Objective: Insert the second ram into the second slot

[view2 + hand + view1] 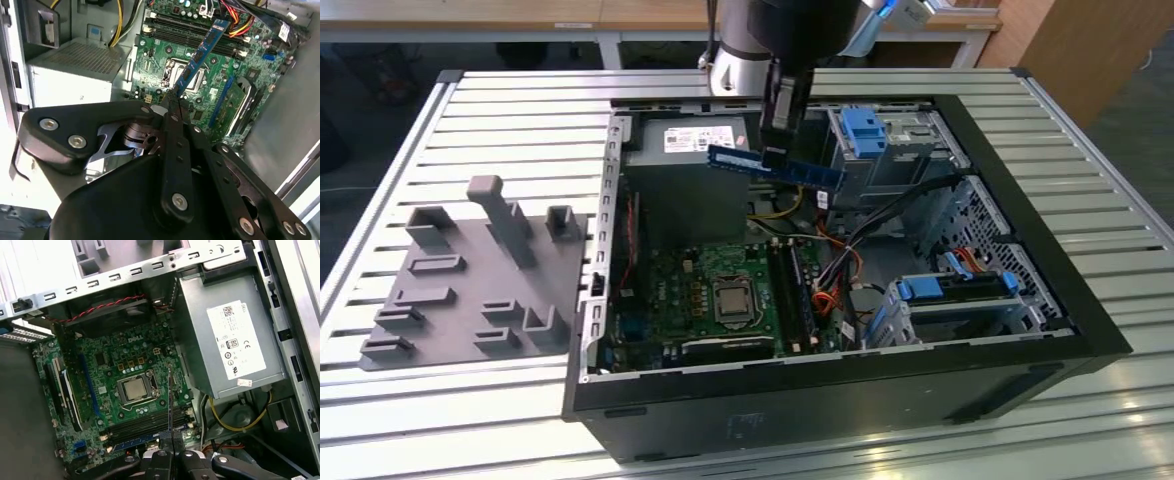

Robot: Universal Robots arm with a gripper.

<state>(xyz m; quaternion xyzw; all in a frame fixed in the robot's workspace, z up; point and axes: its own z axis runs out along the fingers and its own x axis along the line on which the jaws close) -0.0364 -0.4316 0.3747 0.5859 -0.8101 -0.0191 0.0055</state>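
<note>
My gripper (pixel 778 148) is shut on the second ram (pixel 811 172), a thin blue-green circuit-board stick. It hangs in the air over the open computer case, above the power supply and the back of the motherboard. In the second wrist view the ram (pixel 202 50) sticks out from between the black fingers (pixel 172 112) toward the board. In the first wrist view the ram (pixel 170 400) appears edge-on as a thin line above the gripper (pixel 170 452). The long dark memory slots (pixel 794 290) (pixel 145 426) lie beside the CPU socket (pixel 727 297), well below the stick. One slot seems to hold a blue stick (pixel 142 439).
The grey power supply (pixel 687 150) fills the case's back corner. Blue drive-bay tabs (pixel 863 130) and bundled cables (pixel 854 235) sit at the exterior view's right. A grey holder fixture (pixel 467 270) lies on the slatted table (pixel 480 420) left of the case.
</note>
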